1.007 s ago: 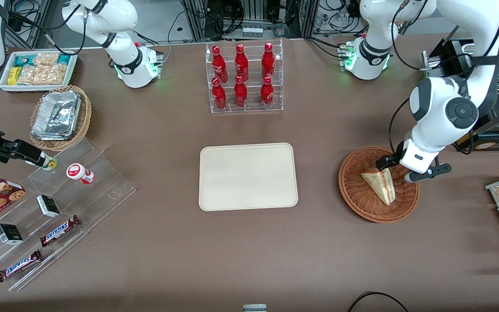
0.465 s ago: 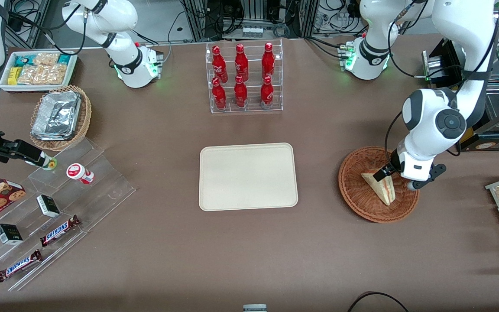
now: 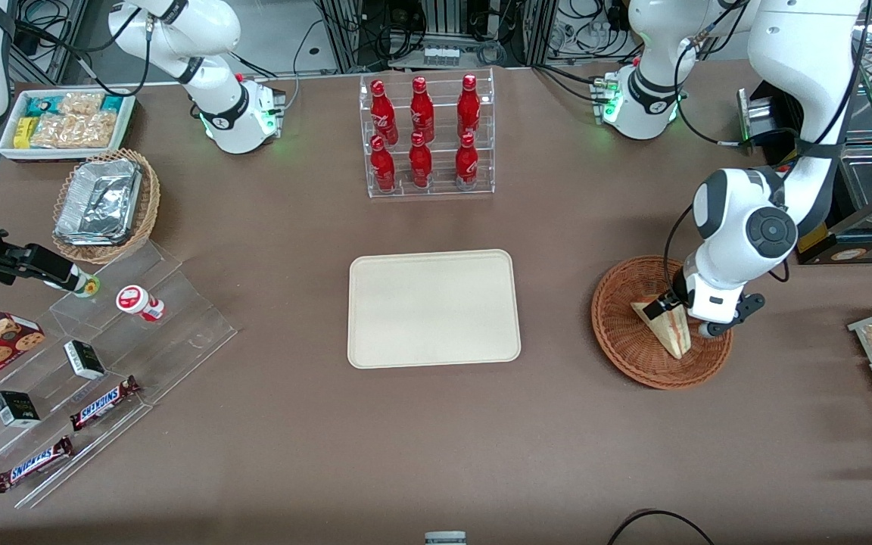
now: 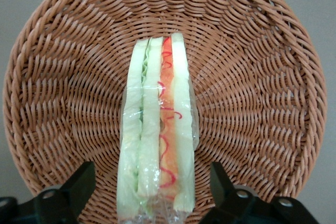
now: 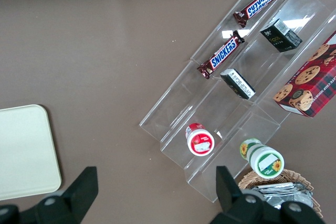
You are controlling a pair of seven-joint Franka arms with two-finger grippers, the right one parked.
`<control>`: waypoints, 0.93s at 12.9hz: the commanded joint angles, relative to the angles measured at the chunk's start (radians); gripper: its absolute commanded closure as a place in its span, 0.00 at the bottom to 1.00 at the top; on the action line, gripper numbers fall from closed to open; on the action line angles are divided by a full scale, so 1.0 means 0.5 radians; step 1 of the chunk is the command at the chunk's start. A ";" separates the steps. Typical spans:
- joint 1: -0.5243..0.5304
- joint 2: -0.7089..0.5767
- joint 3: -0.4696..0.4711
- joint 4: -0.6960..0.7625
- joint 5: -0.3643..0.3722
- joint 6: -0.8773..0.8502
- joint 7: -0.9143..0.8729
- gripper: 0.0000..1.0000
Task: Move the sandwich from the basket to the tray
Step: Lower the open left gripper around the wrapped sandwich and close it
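The sandwich (image 4: 157, 129), a wrapped wedge standing on edge with pale bread and red-orange filling showing, lay in the round reddish-brown wicker basket (image 3: 621, 337). The cream rectangular tray (image 3: 434, 308) sat flat, well apart, with the open end effector (image 4: 152, 192) straddling the sandwich.

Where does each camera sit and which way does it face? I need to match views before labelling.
Front view: high, facing both arms; end effector down at the sandwich in the basket.
Left wrist view: looks down on sandwich and basket, open fingers astride.
Right wrist view: looks down on the tray, also in front view.
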 commanded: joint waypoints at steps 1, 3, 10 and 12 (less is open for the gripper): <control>-0.008 0.026 0.004 0.037 0.027 0.019 0.025 0.58; -0.008 0.026 0.004 0.037 0.051 0.019 0.028 1.00; -0.011 -0.044 -0.011 0.303 0.088 -0.360 0.047 1.00; -0.033 -0.035 -0.073 0.484 0.085 -0.609 0.111 1.00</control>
